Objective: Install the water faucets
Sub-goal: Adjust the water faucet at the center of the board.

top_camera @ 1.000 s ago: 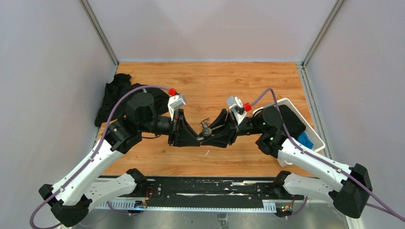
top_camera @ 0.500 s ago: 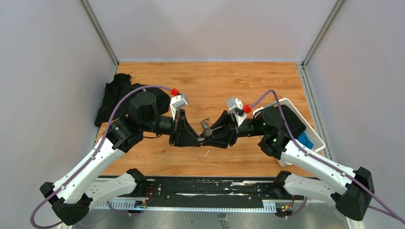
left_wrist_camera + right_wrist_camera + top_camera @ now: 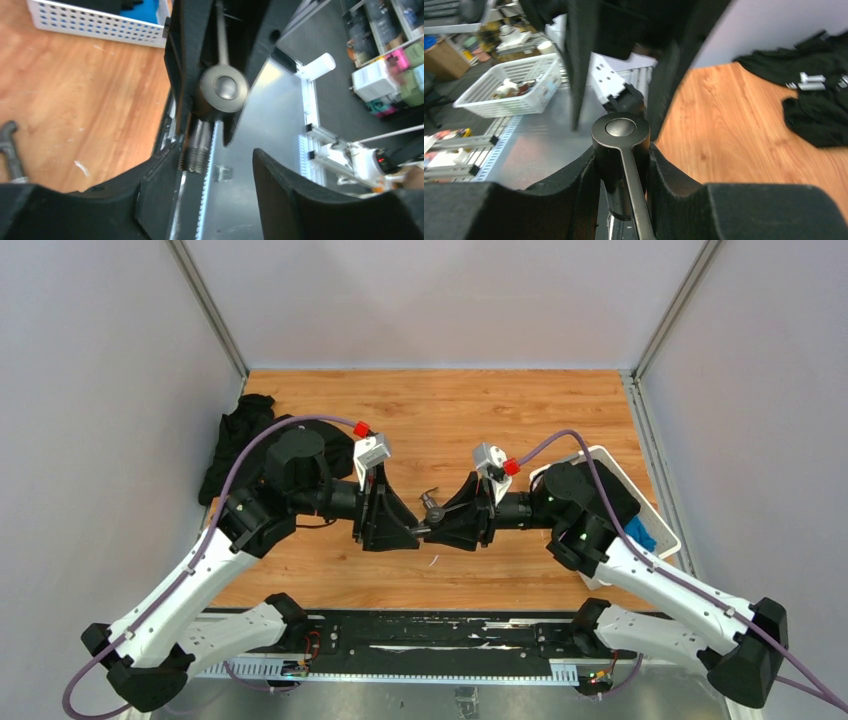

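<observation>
Faucet (image 3: 620,131), dark smooth metal, round-capped, threaded stub

White-and-black arms (image 3: 185,592), purple cables (image 3: 300,419)

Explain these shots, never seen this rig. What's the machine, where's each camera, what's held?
Two robot arms, bolted side by side at the near edge of a wooden table, each ending in a two-finger gripper. The wide picture comes from a fixed camera above and behind them; the other two from a camera on each wrist, looking along its fingers. On the table: a black cloth on the left, a white basket on the right. The arms meet in the middle. The right gripper is clamped on a dark metal faucet. The left gripper stands open, the faucet's threaded stub between its fingers, close to one.
</observation>
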Motion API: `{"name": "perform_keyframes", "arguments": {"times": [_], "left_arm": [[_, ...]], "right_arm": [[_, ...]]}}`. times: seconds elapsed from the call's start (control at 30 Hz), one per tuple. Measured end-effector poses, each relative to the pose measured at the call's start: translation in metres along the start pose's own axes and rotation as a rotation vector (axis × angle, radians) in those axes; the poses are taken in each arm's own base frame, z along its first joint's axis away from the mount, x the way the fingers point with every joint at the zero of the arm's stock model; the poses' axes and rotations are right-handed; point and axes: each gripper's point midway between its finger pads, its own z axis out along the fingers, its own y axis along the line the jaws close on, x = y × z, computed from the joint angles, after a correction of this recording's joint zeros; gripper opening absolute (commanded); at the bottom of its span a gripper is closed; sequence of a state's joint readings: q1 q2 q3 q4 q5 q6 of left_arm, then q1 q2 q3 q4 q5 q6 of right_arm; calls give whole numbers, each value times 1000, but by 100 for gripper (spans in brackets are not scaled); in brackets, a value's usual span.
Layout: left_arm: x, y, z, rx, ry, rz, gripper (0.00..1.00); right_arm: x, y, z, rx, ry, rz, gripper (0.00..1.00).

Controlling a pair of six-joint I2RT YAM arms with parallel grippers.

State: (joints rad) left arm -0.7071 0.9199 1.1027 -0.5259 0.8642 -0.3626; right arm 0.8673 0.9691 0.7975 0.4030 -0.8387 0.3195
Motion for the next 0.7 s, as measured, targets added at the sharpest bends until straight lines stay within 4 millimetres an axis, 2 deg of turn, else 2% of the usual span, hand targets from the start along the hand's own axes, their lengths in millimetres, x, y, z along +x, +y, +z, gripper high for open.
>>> {"name": "perform_keyframes", "arguments": {"times": [0.07, 0.23, 0.4, 0.5, 0.67, 0.7], "left_arm": [[-7, 0, -3, -20, -19, 38, 69], [-17, -3, -15, -76, -71, 118, 71], [-23, 0, -21, -123, -118, 141, 76], [-22, 10, -16, -143, -170, 75, 77], [-27, 32, -5, -158, -271, -130, 80], [-29, 35, -2, -149, -297, -173, 84]], "right_arm": [[7, -7, -6, 69, 9, 19, 0], [21, -20, -24, 219, -9, 39, 0], [19, -28, -44, 341, -100, 32, 0], [13, -30, -52, 370, -205, -1, 0], [12, -30, -59, 369, -325, -51, 0], [10, -30, -59, 364, -336, -57, 0]]}}
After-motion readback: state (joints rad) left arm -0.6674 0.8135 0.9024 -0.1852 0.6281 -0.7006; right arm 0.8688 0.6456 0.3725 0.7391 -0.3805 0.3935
